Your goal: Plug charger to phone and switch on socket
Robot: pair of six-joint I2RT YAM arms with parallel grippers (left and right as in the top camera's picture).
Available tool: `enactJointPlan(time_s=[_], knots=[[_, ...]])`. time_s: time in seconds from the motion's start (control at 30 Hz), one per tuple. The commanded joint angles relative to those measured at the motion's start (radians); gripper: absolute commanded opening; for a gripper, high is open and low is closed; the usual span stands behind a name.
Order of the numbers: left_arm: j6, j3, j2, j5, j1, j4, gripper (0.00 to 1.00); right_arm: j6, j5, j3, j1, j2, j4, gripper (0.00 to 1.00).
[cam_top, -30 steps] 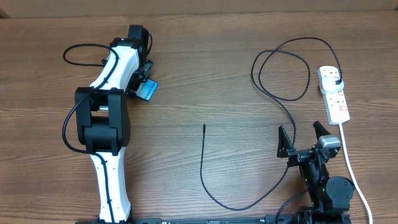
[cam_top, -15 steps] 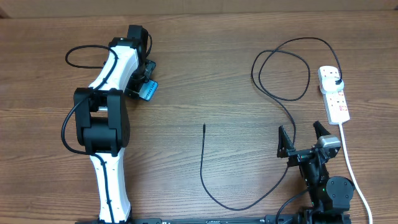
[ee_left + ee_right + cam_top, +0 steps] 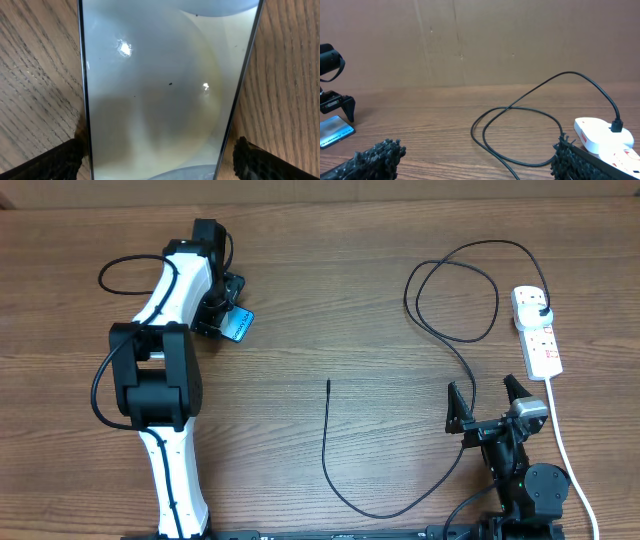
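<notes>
Overhead: the left gripper [image 3: 222, 310] stands wide open over the phone [image 3: 239, 327], which lies flat at the far left of the bench [image 3: 330, 300]. The right gripper [image 3: 482, 392] is also wide open and holds nothing, raised at the near right. The charger [image 3: 326, 450] has its tip mid-bench with bare wood all round. Its cable curves along the near edge, loops, and its plug sits in the socket [image 3: 540, 345] by the right edge.

Left wrist: the phone's pale screen fills the view. The fingers [image 3: 47, 162] flank its two long edges, just beside them; whether they touch cannot be told.

Right wrist: the fingers [image 3: 372, 157] are spread wide, with open bench between them. The cable loop is ahead, the socket at right, the phone far left.
</notes>
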Motion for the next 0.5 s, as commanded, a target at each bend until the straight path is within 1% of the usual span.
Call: enactJointPlan(time_s=[0.0,0.23,0.47], knots=[[-0.022,-0.053,0.077,0.052,-0.003,0.008,1.0,0.0,0.011,-0.01,0.005,-0.01,0.005,1.0],[0.018,-0.053,0.076,0.008,-0.003,0.01,1.0,0.0,0.011,-0.01,0.005,-0.01,0.005,1.0],[0.017,-0.052,0.076,-0.026,-0.002,0.014,1.0,0.0,0.01,-0.01,0.005,-0.01,0.005,1.0]])
